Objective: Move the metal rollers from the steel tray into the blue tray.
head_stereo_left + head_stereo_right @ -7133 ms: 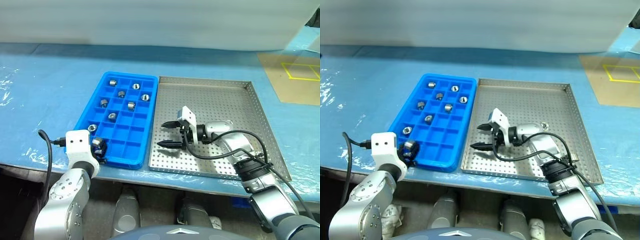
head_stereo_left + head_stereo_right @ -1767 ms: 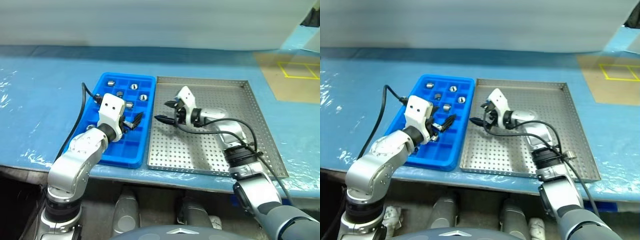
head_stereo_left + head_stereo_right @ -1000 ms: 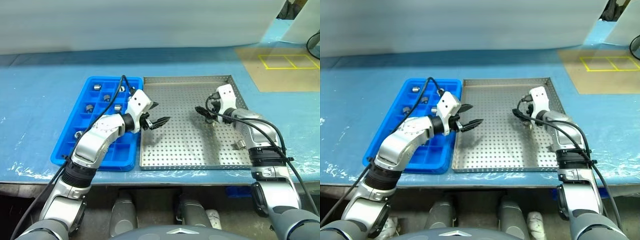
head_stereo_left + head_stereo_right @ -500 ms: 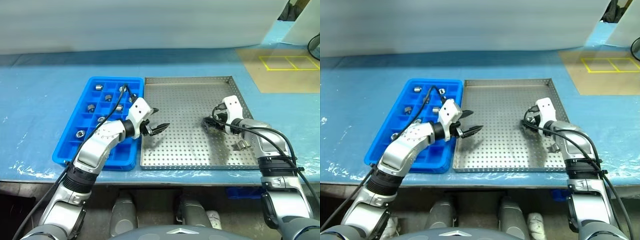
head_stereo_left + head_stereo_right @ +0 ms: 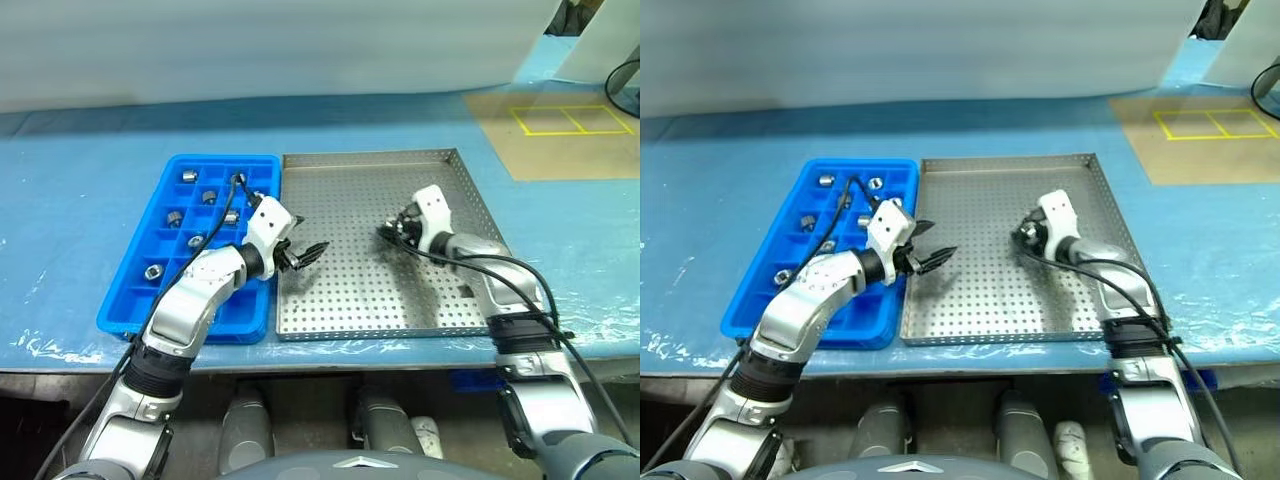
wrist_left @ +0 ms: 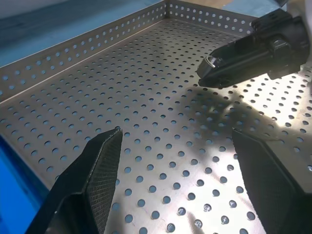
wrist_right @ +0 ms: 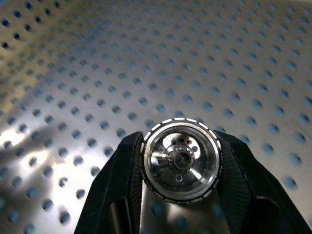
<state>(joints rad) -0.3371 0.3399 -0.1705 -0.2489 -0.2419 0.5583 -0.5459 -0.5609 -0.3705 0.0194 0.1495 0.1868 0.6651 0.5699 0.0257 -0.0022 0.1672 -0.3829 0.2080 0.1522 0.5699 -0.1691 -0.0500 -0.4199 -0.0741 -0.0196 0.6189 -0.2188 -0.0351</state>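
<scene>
My right gripper (image 7: pixel 180 195) pinches a metal roller (image 7: pixel 180 164) above the steel tray (image 5: pixel 350 300), bore facing back along my fingers, the blue tray (image 5: pixel 130 300) at nine o'clock beyond my empty, spread left gripper (image 5: pixel 307 254).

steel tray (image 5: pixel 370 200): silver, dotted with round holes | blue tray (image 5: pixel 140 300): bright blue, square grid | metal rollers (image 5: pixel 188 177): shiny silver-grey | table cover (image 5: pixel 80 200): light blue | floor patch far right (image 5: pixel 560 140): tan, yellow lines
</scene>
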